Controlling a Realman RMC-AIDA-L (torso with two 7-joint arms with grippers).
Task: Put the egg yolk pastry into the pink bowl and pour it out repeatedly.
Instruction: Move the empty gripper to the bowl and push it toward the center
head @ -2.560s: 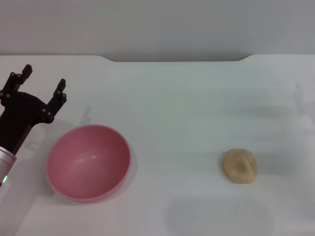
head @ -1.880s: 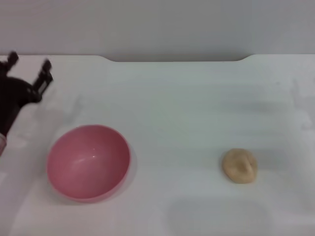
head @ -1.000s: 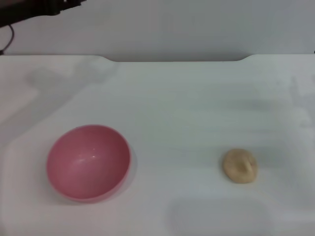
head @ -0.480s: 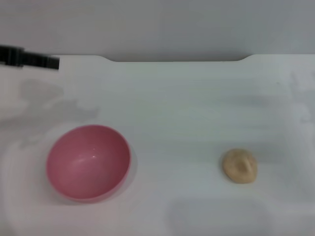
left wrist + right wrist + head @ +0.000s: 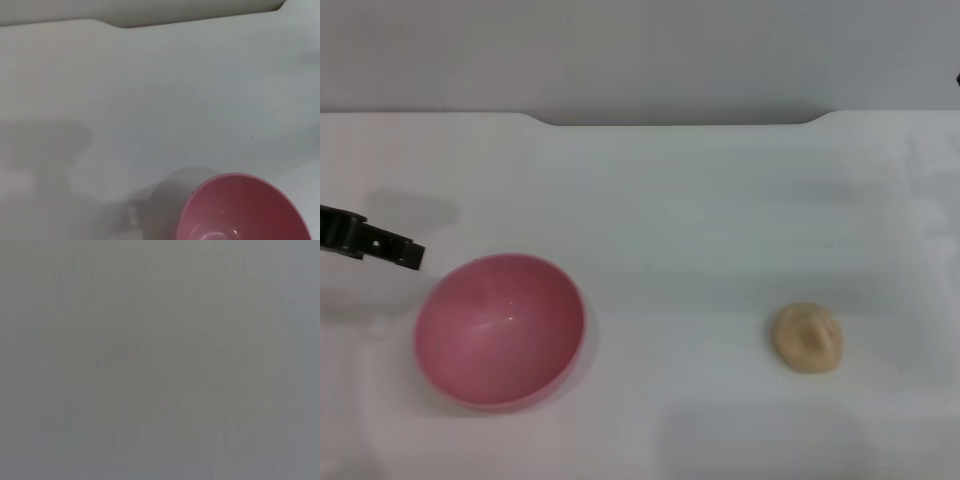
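Having shifted toward the front since a second ago, the left gripper [image 5: 380, 243] now pokes in from the left edge, just beside the far-left rim of the pink bowl [image 5: 500, 330]. Only a thin dark sliver of it shows, so I cannot tell whether its fingers are apart or together. The bowl sits upright and empty where it has been all along; the left wrist view catches its rim [image 5: 240, 176] low in frame. The egg yolk pastry [image 5: 807, 338] lies untouched on the white table [image 5: 700, 220], well apart to the right. The right gripper is out of sight. Probably a fresh cycle is starting, pastry yet to be loaded.
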